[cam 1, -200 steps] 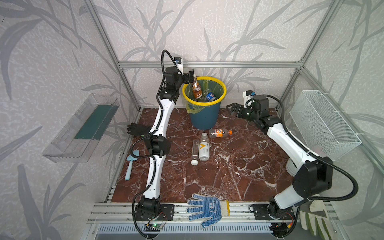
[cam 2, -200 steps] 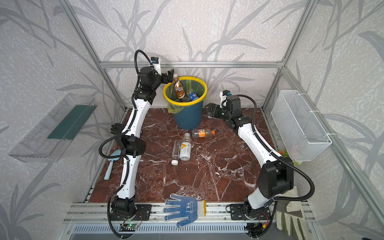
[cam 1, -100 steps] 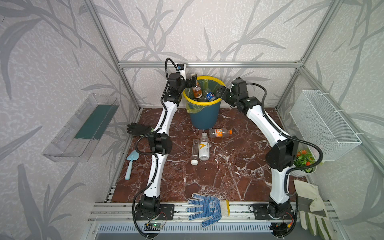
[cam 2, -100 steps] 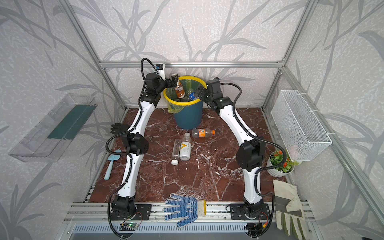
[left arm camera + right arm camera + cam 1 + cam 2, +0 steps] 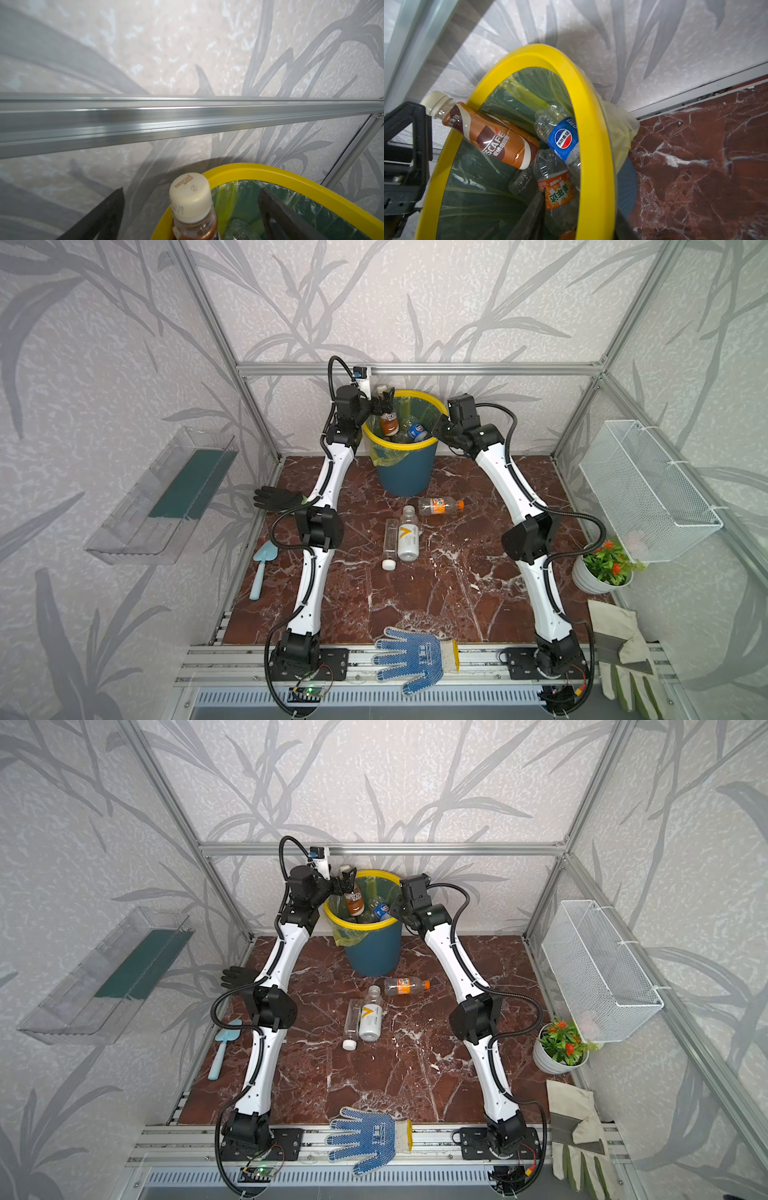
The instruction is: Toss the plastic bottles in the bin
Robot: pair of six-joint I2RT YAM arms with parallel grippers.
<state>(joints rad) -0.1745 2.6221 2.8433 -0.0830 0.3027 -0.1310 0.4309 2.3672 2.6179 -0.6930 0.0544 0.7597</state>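
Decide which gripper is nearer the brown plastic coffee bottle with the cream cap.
Left. The left gripper flanks the brown plastic coffee bottle with open fingers where it leans on the round blue bin's yellow rim; the right gripper sits at the rim's opposite side.

Left arm & right arm: white link shells, blk joints, blk ribbed cables, blk bases.

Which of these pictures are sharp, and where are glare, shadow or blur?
In both top views: even light, crisp down to the blue glove. Left wrist view: glare streaks on the metal rail, a soft shadow on the wall behind the bin, fingers of the left claw soft-edged. Right wrist view: label of the coffee bottle sharp, the bin's near rim soft.
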